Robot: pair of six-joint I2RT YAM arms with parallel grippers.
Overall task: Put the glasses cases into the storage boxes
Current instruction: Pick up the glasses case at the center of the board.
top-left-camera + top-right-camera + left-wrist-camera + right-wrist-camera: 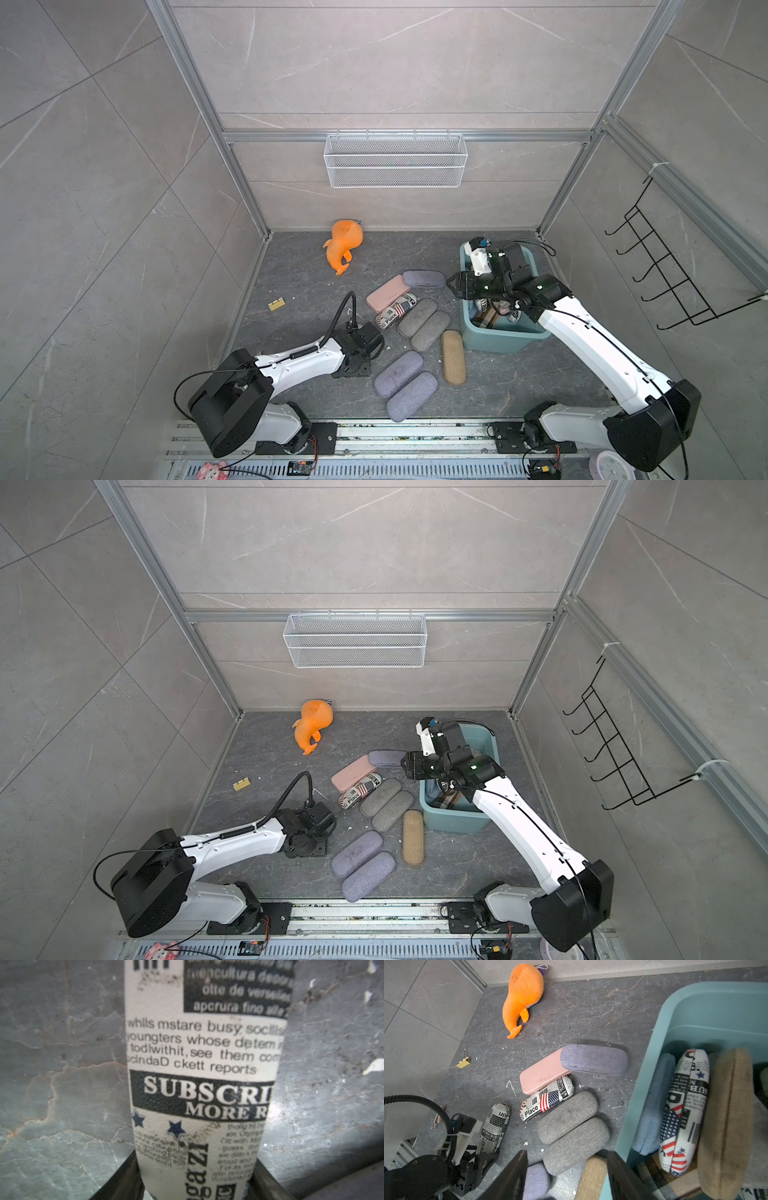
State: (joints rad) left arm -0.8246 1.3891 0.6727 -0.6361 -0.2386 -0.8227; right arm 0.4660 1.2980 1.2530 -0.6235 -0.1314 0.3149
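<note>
The left jaws pinch one end of a newspaper-print case (203, 1053), a dark finger (128, 1169) pressed to each side, just left of the loose pile on the grey surface (52, 1084). The right jaws stand spread, nothing between them, over the teal tub (654, 1064) at its pile-side rim. Inside the tub stand a blue case (654, 1105), a flag-print case (683, 1115) and a tan case (726, 1122). Outside it lie others, among them a pink case (542, 1072) and two grey cases (566, 1118).
</note>
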